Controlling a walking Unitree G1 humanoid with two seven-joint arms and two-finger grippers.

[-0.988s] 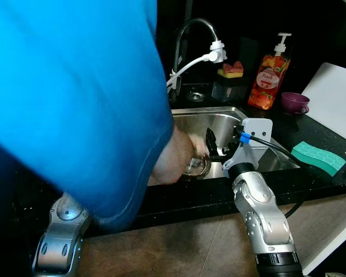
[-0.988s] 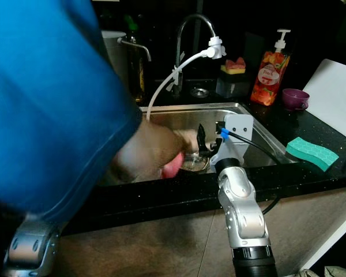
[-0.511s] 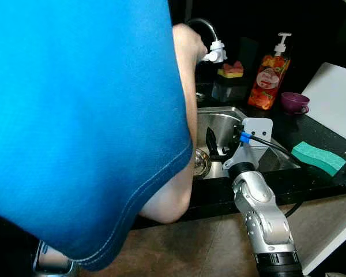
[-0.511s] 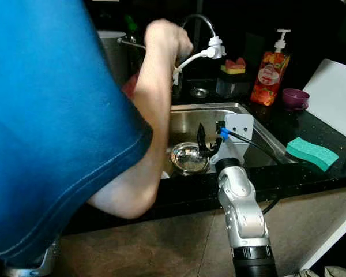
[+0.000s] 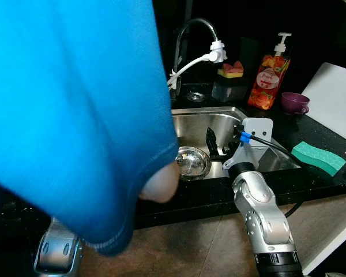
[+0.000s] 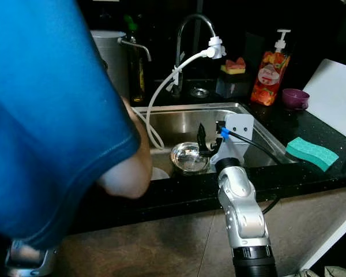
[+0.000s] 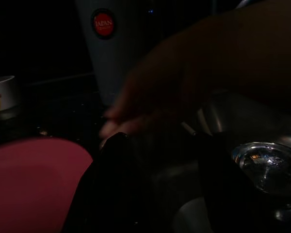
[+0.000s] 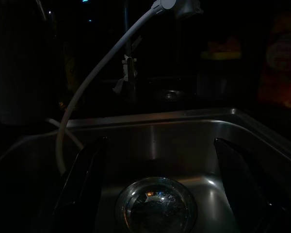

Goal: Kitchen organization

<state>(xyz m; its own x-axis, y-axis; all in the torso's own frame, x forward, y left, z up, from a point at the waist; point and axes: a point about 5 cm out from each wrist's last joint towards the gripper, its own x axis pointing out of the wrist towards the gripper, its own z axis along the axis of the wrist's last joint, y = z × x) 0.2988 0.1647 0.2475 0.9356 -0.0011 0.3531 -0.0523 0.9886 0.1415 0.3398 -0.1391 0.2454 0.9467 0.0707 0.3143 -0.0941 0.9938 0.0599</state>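
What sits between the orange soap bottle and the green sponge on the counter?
A purple cup stands between the soap bottle and the green sponge, seen in both eye views.

Steel bowl in sink

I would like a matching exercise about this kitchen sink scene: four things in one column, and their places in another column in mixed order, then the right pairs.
Things:
1. green sponge
2. metal bowl
3. purple cup
4. soap bottle

Places:
A. inside the sink
B. on the counter, right of the soap bottle
C. behind the sink, beside the dark sponge holder
D. on the counter, right of the sink, near the front edge

Pairs: 1-D, 2-A, 3-B, 4-C
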